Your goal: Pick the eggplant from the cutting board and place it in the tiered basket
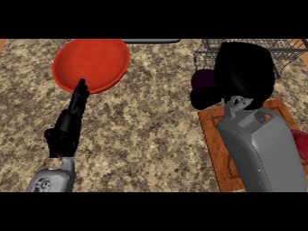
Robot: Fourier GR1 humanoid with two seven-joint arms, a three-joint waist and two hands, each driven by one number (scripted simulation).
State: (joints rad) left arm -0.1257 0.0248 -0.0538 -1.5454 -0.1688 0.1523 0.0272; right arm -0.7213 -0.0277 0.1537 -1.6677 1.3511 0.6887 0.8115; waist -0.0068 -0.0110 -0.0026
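Head view: one eggplant (203,81) at two o'clock, gripped by curled fingers of right hand (240,74), above one cutting board (216,140), just beside one wire basket (286,49). One red plate (93,63) at eleven. Left hand (69,122), fingers straight, over tabletop (149,131).

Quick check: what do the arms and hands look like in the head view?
Both forearms are smooth grey shells ending in black hands. The right forearm is broad and boxy, with a grey wrist bracket below the bulky black right hand. The left forearm shows a dotted round detail; the left hand looks slim and black.
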